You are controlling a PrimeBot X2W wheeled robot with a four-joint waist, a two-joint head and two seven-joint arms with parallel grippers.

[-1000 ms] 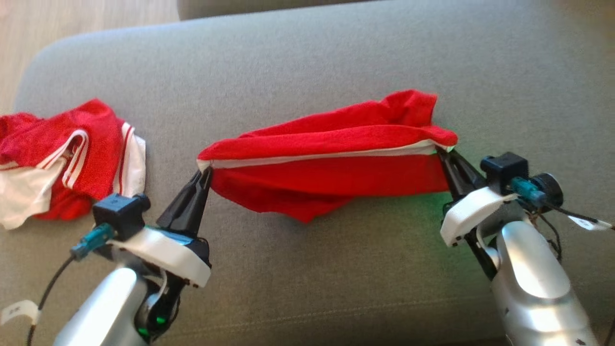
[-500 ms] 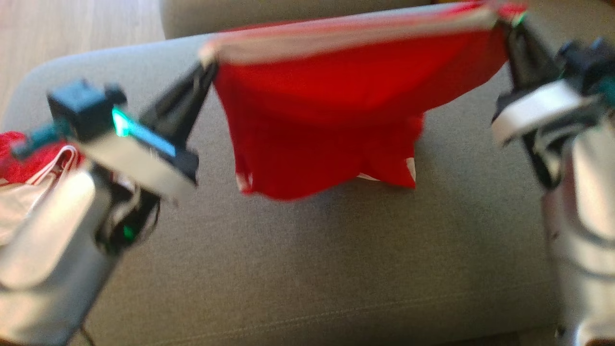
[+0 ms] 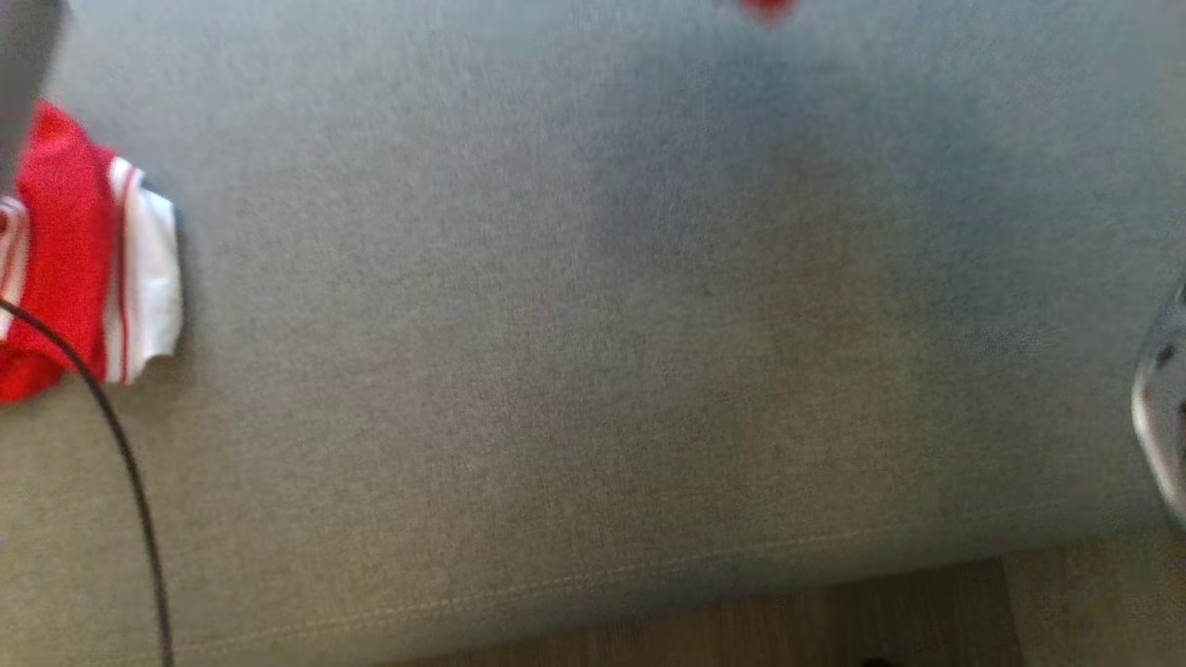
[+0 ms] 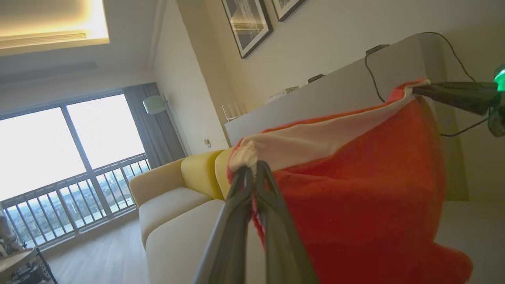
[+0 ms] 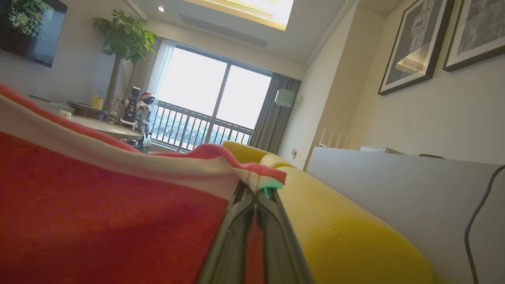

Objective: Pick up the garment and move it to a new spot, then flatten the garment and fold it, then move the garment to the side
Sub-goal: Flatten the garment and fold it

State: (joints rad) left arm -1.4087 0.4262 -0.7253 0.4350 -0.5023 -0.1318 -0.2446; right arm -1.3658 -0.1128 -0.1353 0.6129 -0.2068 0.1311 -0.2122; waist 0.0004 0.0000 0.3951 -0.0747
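The garment (image 4: 355, 189) is red with a white waistband and hangs in the air, stretched between both grippers. In the left wrist view my left gripper (image 4: 254, 167) is shut on one bunched end of the waistband. My right gripper (image 4: 417, 90) pinches the other end at the upper right of that view. The right wrist view has my right gripper (image 5: 257, 191) shut on the band, with the garment (image 5: 98, 205) spreading to the left. In the head view a blurred red tip of the garment (image 3: 767, 7) shows at the top edge, above the grey cushion (image 3: 593, 352).
A second red and white garment (image 3: 65, 250) lies crumpled at the cushion's left edge, with a black cable (image 3: 120, 445) crossing in front of it. A silver arm part (image 3: 1166, 417) shows at the right edge. Wooden floor (image 3: 741, 621) lies below the cushion's front seam.
Both grippers have raised the garment off the cushion, up past the top of the head view, and it now hangs stretched. The head view itself has shifted.
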